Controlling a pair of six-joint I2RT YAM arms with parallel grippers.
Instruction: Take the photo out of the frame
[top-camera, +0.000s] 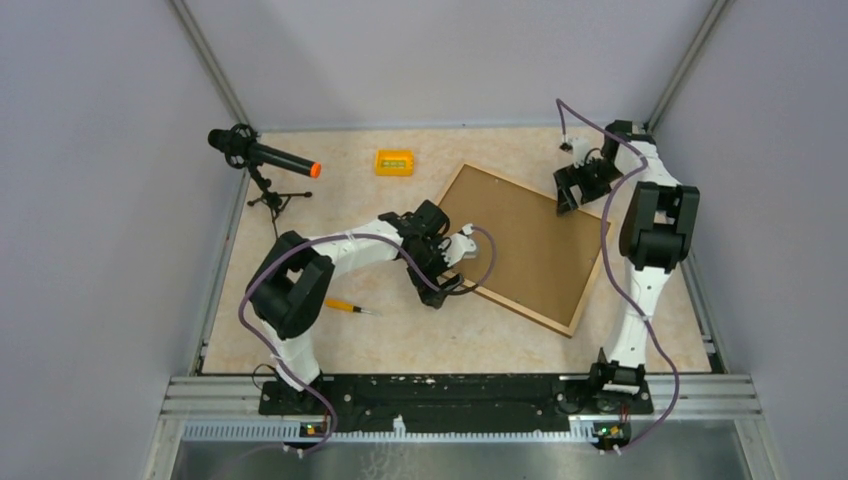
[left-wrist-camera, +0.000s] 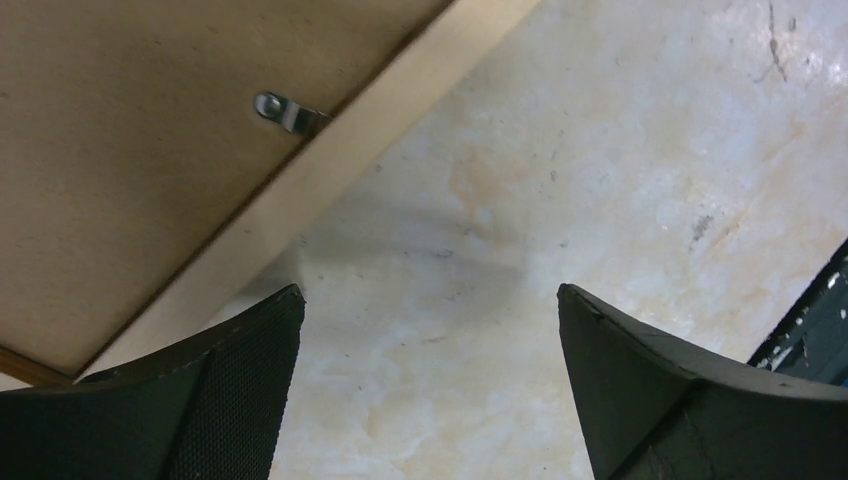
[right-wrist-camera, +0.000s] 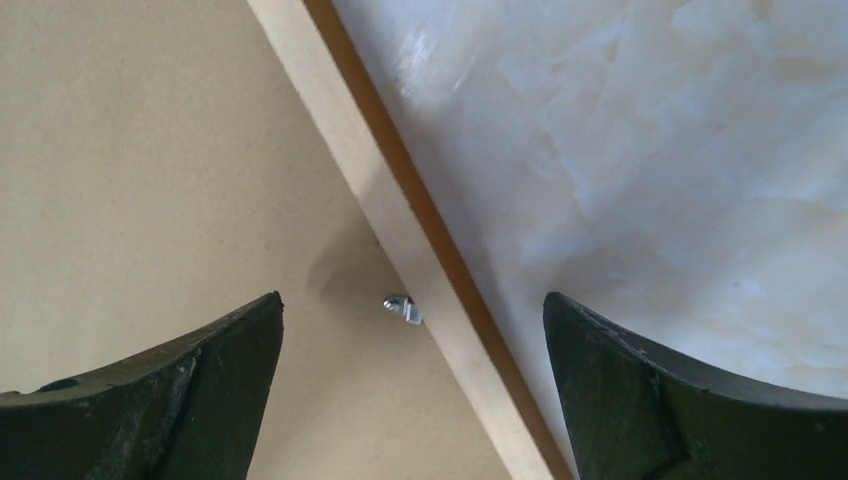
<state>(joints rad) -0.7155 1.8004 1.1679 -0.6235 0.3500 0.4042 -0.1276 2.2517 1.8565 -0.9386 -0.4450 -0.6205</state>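
Your left tool (left-wrist-camera: 430, 300) is standing with jaws wide apart and gripping nothing. It is hanging over bare bench (left-wrist-camera: 600, 150) just off the left edge of the frame (top-camera: 525, 245), and a clip (left-wrist-camera: 285, 112) is lying beyond the gap on the frame side. Your right tool (right-wrist-camera: 412, 296), equally spread and empty, is hovering astride the far rim with a second clip (right-wrist-camera: 402, 308) sitting right between its jaws, so I am judging it better placed. The frame is lying back-up, right of centre, its long axis running far-left to near-right. The photo is lying hidden beneath. Only the wrist views are showing the clips clearly, and only the overhead is showing the whole frame.
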